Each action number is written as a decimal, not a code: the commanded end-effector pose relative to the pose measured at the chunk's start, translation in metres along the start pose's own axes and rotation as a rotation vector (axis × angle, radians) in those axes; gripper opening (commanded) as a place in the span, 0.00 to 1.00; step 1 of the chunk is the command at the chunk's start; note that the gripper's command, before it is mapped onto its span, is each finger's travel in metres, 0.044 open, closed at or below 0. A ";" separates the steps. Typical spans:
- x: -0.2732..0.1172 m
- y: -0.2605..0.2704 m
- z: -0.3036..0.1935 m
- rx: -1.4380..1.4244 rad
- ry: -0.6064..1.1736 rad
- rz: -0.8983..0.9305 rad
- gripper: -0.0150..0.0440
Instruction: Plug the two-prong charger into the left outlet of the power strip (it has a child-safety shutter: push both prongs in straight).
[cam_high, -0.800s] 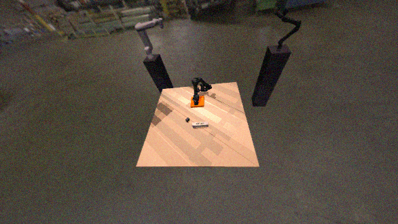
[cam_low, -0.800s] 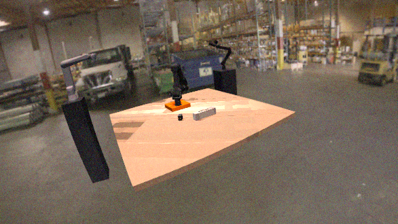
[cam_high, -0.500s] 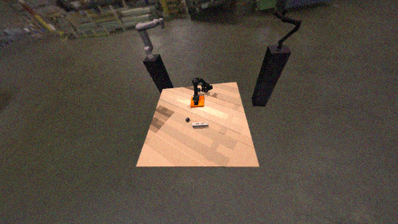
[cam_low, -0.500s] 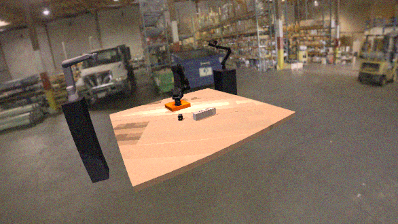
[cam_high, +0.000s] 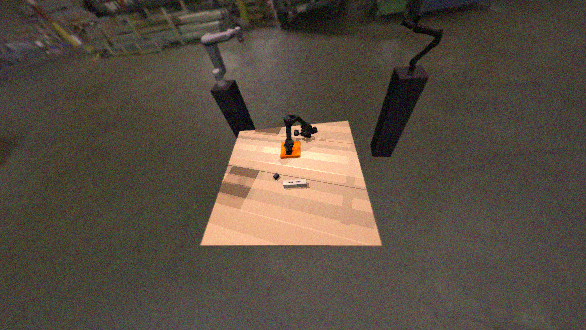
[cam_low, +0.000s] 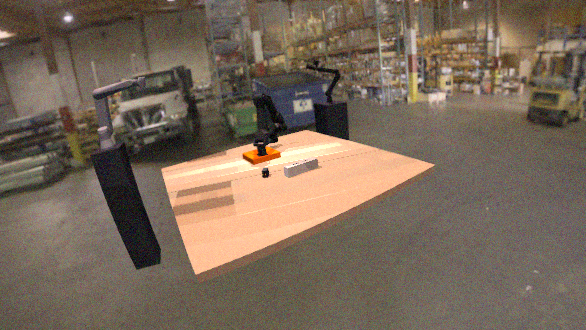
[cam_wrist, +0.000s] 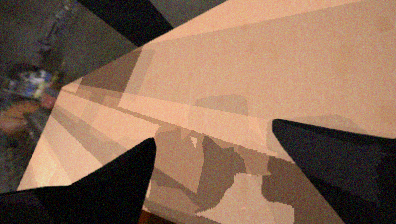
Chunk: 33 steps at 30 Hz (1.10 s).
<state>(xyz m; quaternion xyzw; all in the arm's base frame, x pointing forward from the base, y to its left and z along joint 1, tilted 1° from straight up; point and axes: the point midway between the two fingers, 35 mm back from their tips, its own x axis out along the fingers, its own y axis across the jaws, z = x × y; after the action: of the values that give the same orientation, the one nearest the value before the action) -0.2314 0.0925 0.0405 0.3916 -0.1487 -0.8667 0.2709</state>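
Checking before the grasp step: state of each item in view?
pincer: open, nothing between its fingers, above the table
charger: on the table, unplugged, apart from the strip
power strip: lying flat, nothing plugged in
arm: folded up over its orange base
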 end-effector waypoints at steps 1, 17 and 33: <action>-0.010 -0.009 -0.003 0.051 -0.002 -0.040 1.00; -0.056 -0.042 -0.024 0.272 -0.042 -0.199 1.00; -0.102 -0.066 -0.056 0.479 -0.086 -0.364 1.00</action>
<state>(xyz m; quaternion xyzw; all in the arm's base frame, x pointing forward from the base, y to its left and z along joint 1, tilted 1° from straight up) -0.1641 0.1953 0.0342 0.4254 -0.2754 -0.8617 0.0263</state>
